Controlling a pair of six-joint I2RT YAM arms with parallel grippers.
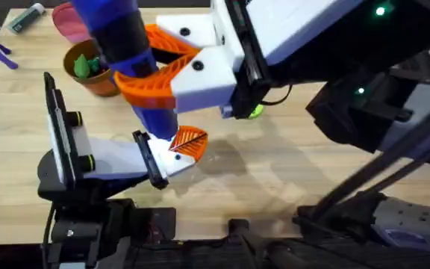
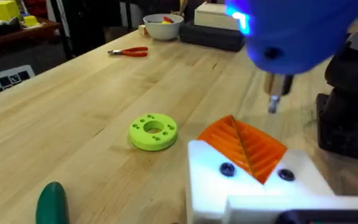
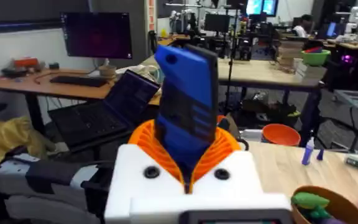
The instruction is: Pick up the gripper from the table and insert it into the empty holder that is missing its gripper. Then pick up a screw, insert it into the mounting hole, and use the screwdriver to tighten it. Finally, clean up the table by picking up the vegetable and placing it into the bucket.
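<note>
We are holding the screwdriver (image 1: 125,52) in our right gripper (image 1: 172,73), whose orange pads are clamped on its blue body, so the tool is standing nearly upright with its long axis running down toward the table. Its thin metal bit (image 2: 272,102) is hanging just above and a little beyond the orange pads of our left gripper (image 2: 244,146), which are sitting in the white holder (image 2: 253,186) on its jaw.

The relation that matters now is bit to mounting hole (image 2: 227,168): in the left wrist view the dark hole is lying on the near face of the holder, nearer to us and to the left of the bit tip, the two apart and not yet lined up. We judge that the right arm, being the one carrying the tool, is needing to bring the bit back over that hole.

Our left gripper is closed.

The vegetable (image 2: 53,203) is lying on the table near the left edge, and the bucket (image 1: 95,71) is standing far left.
</note>
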